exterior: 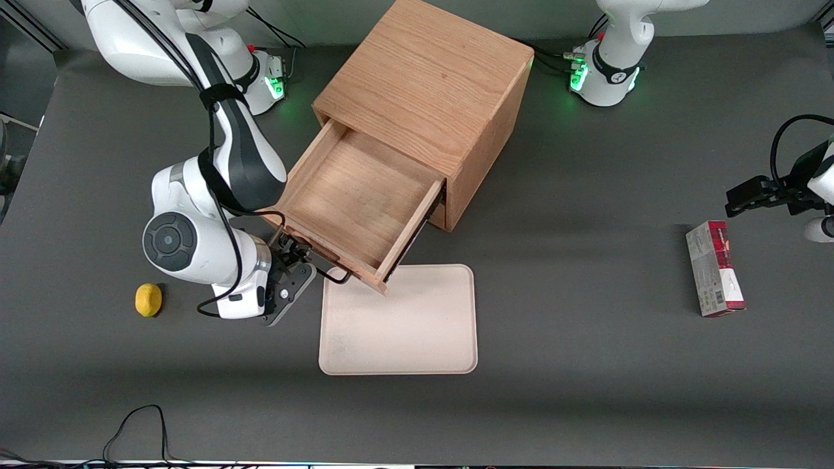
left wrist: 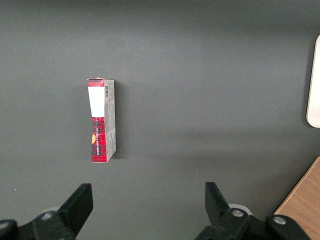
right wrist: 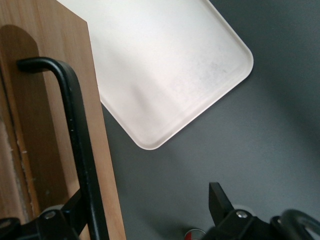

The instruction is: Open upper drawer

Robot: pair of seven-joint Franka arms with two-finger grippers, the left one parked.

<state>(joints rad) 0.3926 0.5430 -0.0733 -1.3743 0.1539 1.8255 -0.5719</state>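
Upper drawer (exterior: 355, 198) stood pulled well out of the cabinet (exterior: 430, 98) mid-desk, its front corner overhanging the beige tray (exterior: 417, 326). Gripper (exterior: 296, 257) sat at the black handle (right wrist: 80, 150), fingers spread with the bar between them. Lemon (exterior: 148, 299) lay toward the working arm's end.

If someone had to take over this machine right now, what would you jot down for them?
Gripper: at the upper drawer's black handle, fingers open, one on each side of the bar, not clamped.
Upper drawer: pulled well out of the wooden cabinet, nothing inside it; its front hangs over a corner of the beige tray.
Done: the drawer looks open.
Left: probably only backing the gripper off the handle.
Also on the table: a lemon and a red-and-white box, both away from the drawer.
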